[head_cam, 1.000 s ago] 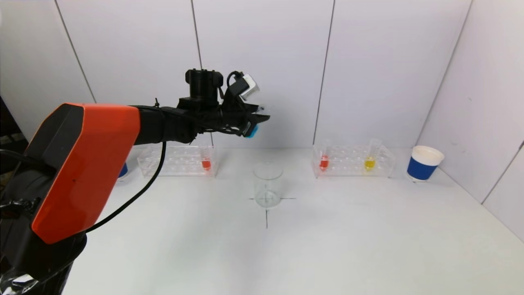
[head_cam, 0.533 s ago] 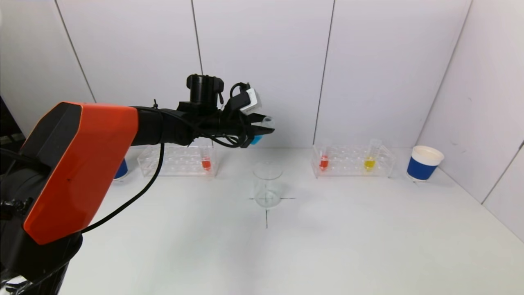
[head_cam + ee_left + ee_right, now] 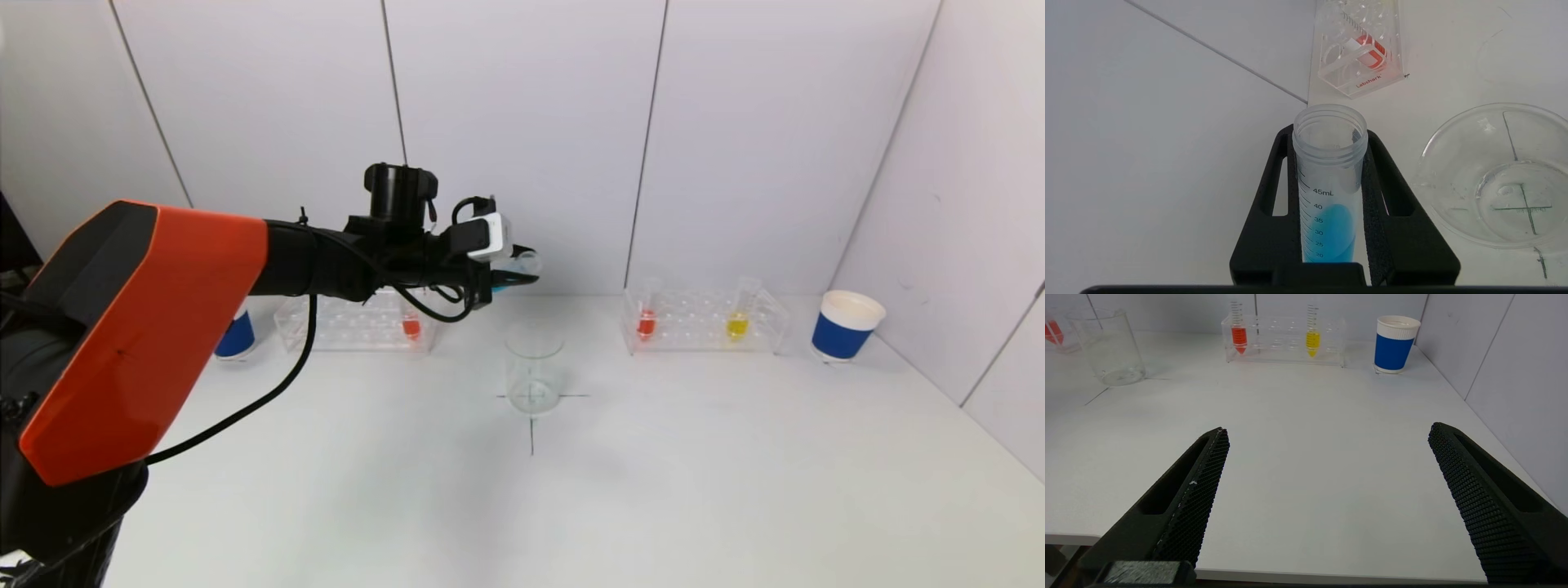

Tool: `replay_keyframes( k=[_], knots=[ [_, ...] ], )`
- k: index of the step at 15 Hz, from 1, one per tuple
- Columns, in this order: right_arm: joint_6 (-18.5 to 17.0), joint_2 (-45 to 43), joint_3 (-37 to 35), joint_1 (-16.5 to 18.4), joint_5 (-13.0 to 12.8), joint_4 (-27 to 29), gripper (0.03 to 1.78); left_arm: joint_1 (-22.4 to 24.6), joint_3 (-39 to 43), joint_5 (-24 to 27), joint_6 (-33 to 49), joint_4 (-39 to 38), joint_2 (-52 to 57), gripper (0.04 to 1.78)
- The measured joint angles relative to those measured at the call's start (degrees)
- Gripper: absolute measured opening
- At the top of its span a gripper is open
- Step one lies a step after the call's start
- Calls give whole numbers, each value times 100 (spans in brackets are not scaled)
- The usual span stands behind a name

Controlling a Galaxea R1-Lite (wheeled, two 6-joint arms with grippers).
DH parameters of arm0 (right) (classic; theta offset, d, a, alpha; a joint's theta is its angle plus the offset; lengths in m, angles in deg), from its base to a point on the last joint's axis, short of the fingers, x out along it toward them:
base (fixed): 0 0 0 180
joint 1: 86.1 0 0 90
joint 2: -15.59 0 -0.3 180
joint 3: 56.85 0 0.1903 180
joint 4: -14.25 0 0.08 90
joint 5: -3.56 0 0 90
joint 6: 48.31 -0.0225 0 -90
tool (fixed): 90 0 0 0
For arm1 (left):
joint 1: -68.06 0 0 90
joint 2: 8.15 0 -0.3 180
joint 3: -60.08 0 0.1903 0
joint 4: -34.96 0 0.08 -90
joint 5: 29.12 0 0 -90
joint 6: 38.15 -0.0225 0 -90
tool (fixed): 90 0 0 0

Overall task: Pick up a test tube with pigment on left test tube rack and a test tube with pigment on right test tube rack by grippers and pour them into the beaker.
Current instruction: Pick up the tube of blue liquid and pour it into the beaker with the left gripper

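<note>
My left gripper [image 3: 510,273] is shut on a clear test tube with blue pigment [image 3: 1329,183]. It holds the tube tipped almost level in the air, above and just behind the glass beaker [image 3: 534,367], with the open mouth [image 3: 529,263] pointing right. The blue liquid lies low in the tube. The beaker [image 3: 1498,175] shows no colour inside. The left rack [image 3: 351,322] holds a red tube [image 3: 411,325]. The right rack [image 3: 706,322] holds a red tube [image 3: 646,322] and a yellow tube [image 3: 737,324]. My right gripper [image 3: 1329,429] is open and empty over the table's front edge, out of the head view.
A blue paper cup [image 3: 846,325] stands right of the right rack, and another [image 3: 235,335] stands left of the left rack. White walls close the back and the right side. A black cross is marked under the beaker.
My left wrist has rolled and dropped a little, tipping the blue tube from steeply tilted to almost level above the beaker. The right arm has not moved.
</note>
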Motion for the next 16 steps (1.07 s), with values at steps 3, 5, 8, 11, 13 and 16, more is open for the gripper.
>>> replay_keyframes(
  k=[3, 5, 8, 11, 13, 16],
  knots=[
    [-2, 0, 0, 0, 0, 0, 177, 6, 294, 119, -411, -207, 145, 44],
    [-2, 0, 0, 0, 0, -2, 177, 4, 400, 124, -661, -212, 184, 44],
    [-2, 0, 0, 0, 0, -2, 177, 0, 580, 119, -1165, -215, 210, 44],
    [0, 0, 0, 0, 0, -2, 177, 0, 647, 108, -1620, -210, 230, 44],
    [-2, 0, 0, 0, 0, 0, 177, 0, 717, 102, -1920, -207, 245, 44],
    [-2, 0, 0, 0, 0, 0, 177, -2, 802, 59, -2114, -20, 311, 44]
  ],
)
